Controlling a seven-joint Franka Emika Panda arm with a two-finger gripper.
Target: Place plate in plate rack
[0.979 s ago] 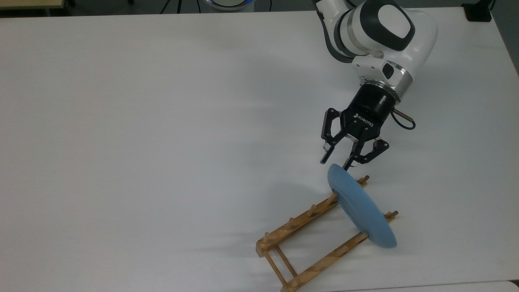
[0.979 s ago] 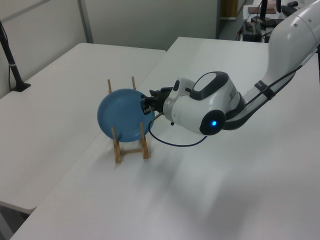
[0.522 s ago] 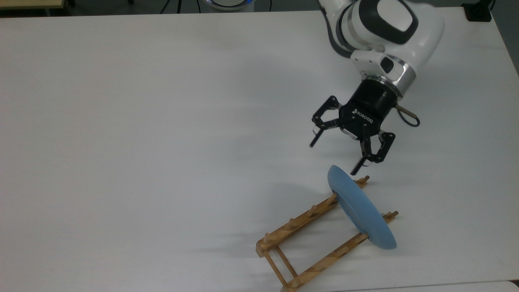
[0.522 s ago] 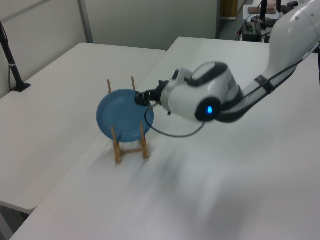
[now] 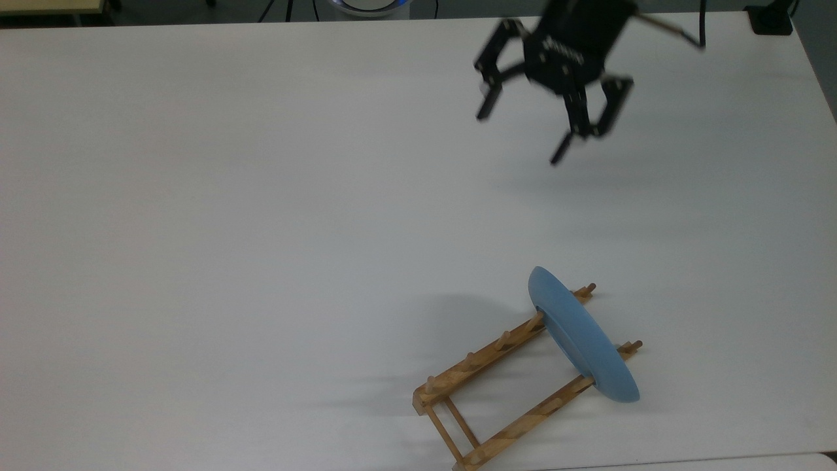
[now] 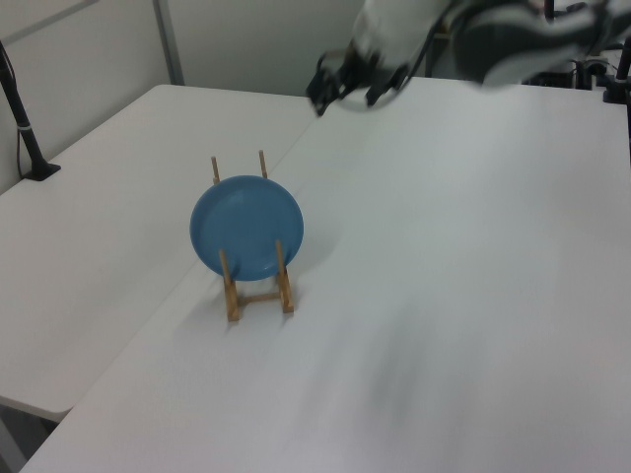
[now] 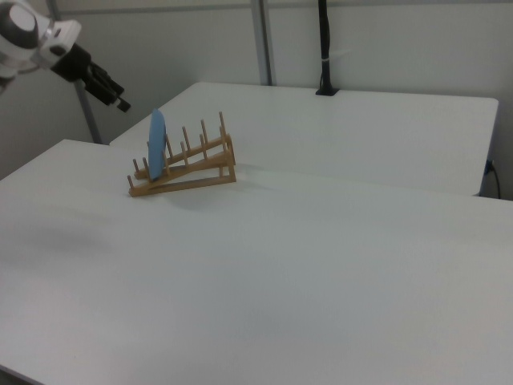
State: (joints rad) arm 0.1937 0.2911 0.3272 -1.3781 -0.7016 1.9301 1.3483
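1. Blue plate (image 5: 582, 340): you see it standing on edge in the rack (image 5: 497, 386), slotted between pegs near one end; in the top view this is the rack's upper-right end, near the table's (image 5: 261, 229) lower edge.
2. Rack: light-brown wood, two long rails joined by thin crossbars, each rail carrying a row of short upright pegs. In the right view the plate (image 7: 156, 144) sits near the rack's (image 7: 192, 164) left end and leans slightly.
3. Left view: you face the plate (image 6: 246, 227) broadside; two pegs of the rack (image 6: 258, 296) stand in front of it and two rise behind its top edge.
4. Gripper (image 5: 523, 134): black, with its jaws spread wide and nothing between them. In the top view it hangs near the table's upper edge, well apart from the plate.
5. Left view: the gripper (image 6: 340, 94) appears blurred, above the far part of the table (image 6: 473, 296).
6. Right view: the gripper (image 7: 116, 100) sits at the upper left, above and to the left of the plate, not touching it.
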